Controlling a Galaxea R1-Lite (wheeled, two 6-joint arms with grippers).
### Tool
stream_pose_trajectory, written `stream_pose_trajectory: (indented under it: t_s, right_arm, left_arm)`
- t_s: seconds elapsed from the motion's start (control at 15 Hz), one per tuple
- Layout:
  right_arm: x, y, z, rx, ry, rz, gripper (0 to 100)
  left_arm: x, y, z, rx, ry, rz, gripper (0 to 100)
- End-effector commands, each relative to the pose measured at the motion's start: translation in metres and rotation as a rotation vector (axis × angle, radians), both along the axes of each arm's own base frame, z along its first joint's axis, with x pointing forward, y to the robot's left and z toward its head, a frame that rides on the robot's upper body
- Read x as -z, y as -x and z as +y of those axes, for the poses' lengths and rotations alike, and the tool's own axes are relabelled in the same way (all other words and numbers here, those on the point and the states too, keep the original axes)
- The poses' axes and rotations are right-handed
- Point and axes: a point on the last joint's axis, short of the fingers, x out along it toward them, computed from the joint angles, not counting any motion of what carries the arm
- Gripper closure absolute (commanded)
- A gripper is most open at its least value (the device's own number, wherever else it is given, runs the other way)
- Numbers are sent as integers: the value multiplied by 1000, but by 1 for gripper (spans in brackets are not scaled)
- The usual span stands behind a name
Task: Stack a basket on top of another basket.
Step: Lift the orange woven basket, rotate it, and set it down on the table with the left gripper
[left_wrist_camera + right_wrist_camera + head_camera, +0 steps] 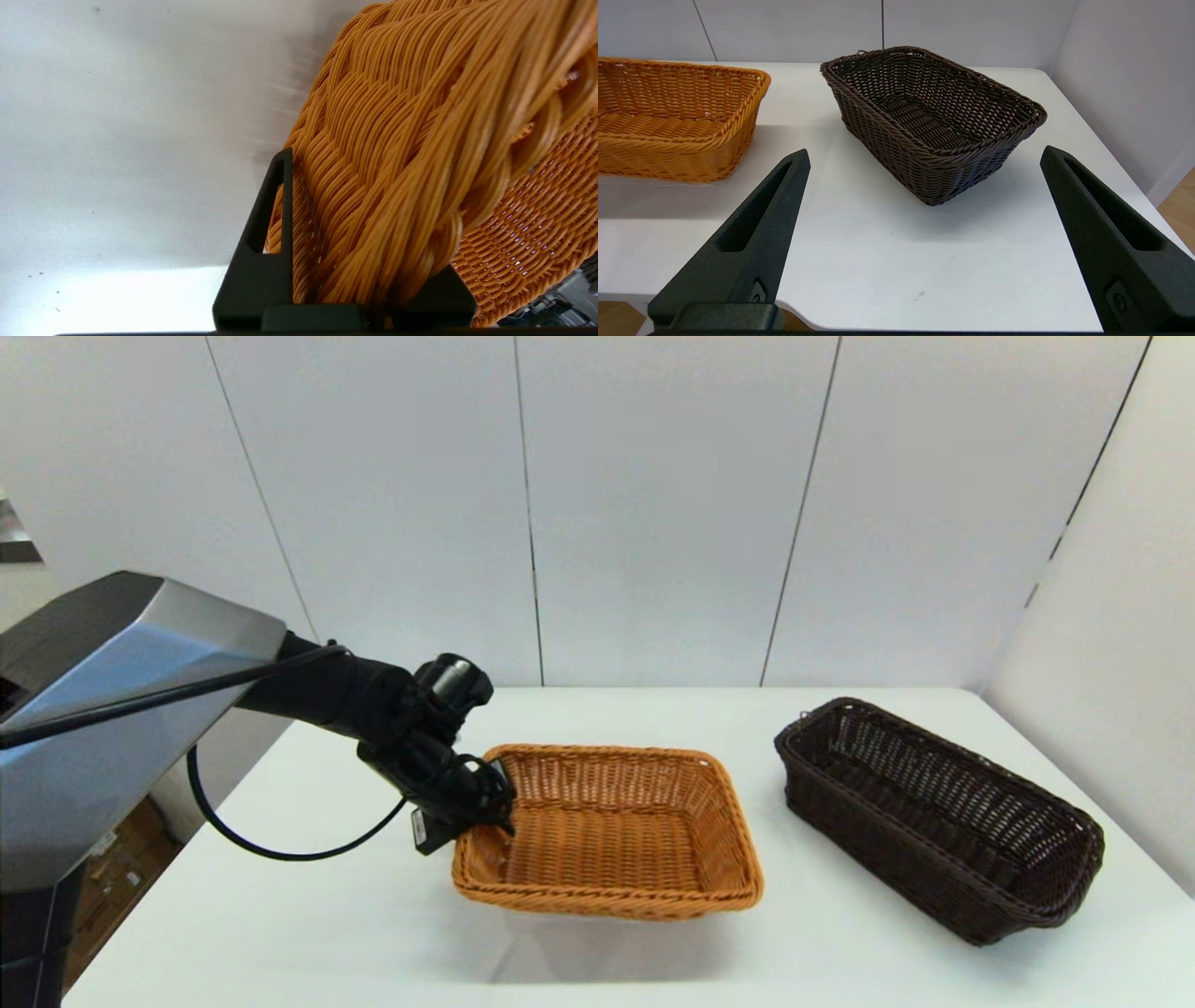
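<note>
nearest you in the head view is the white table [373, 933], its bare front strip running along 6 o'clock, with grey panelled walls behind and to the right, meeting in a corner at about 2 o'clock. count two baskets and two grippers across all the views.

the orange-tan rectangular woven wicker basket with the braided rim [607, 831] sits at the middle of the table. its left end looks raised off the surface, with a shadow under it toward 6 o'clock. the left gripper [481, 803] reaches in from 9 o'clock and is clamped on that basket's left rim; in the left wrist view you see the braid [397, 186] pinched between the two black fingers [261, 261], one outside the wall and one inside.

the dark brown, almost black rectangular wicker basket with open-weave sides [938, 817] rests flat on the table at 3 o'clock of the orange one, well apart from it and turned at an angle.

the right gripper [924, 158] is out of the head view; its own camera shows its fingers spread wide and holding nothing, hanging off the table's near edge, facing the dark basket [931, 121].
</note>
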Motion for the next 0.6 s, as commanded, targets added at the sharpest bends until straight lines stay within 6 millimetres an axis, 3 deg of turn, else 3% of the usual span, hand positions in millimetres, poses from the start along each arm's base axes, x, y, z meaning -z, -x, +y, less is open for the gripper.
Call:
stream_pose_trajectory:
  t_s: [0.07, 0.6]
  right_arm:
    - [0, 0, 0, 0, 1, 1, 0]
    - [0, 0, 0, 0, 2, -1, 0]
  left_arm:
    - [2, -1, -1, 0, 0, 7, 100]
    - [5, -3, -3, -6, 2, 13, 100]
